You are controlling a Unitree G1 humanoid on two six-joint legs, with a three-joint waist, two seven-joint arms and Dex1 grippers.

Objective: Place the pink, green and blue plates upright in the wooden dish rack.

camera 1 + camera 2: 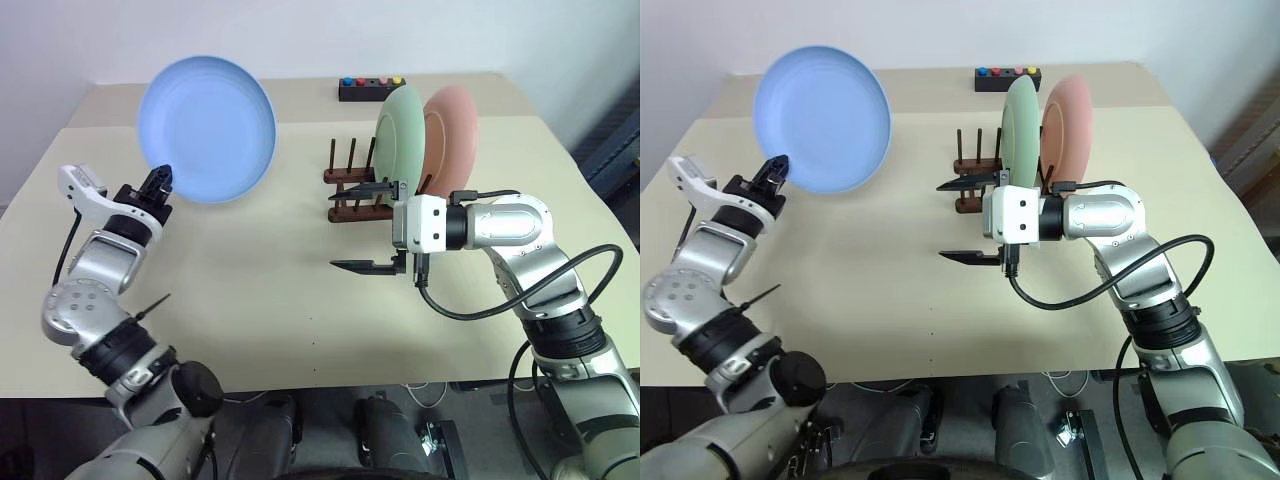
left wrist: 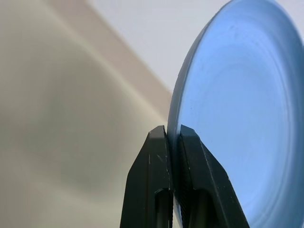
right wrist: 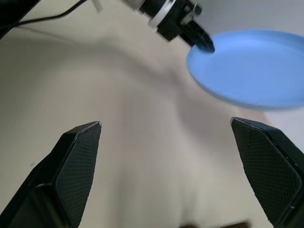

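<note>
- Looking from the head cameras: the left gripper point(image 1: 160, 180) is clamped on the lower rim of the blue plate point(image 1: 207, 130), holding it up on edge, well clear of the table point(image 1: 250, 290). The green plate point(image 1: 400, 135) and pink plate point(image 1: 452, 135) already stand in the wooden dish rack point(image 1: 350, 185), so this looks like the last plate on its way in.
- Same views: the right gripper point(image 1: 372, 226) hangs wide open and empty, pointing toward the blue plate, with the rack just behind it. A handover seems the next move. The free pegs sit on the left side of the green plate, so the gap there is fairly tight.
- Left wrist view: both fingers point(image 2: 149, 180) pinch the plate's thin rim, only a shallow bite, so it could slip or swing.
- Right wrist view: the blue plate sits ahead of the spread fingers point(image 3: 71, 161), with bare table between. Plenty of room to close in, as long as the jaws line up with the rim.
</note>
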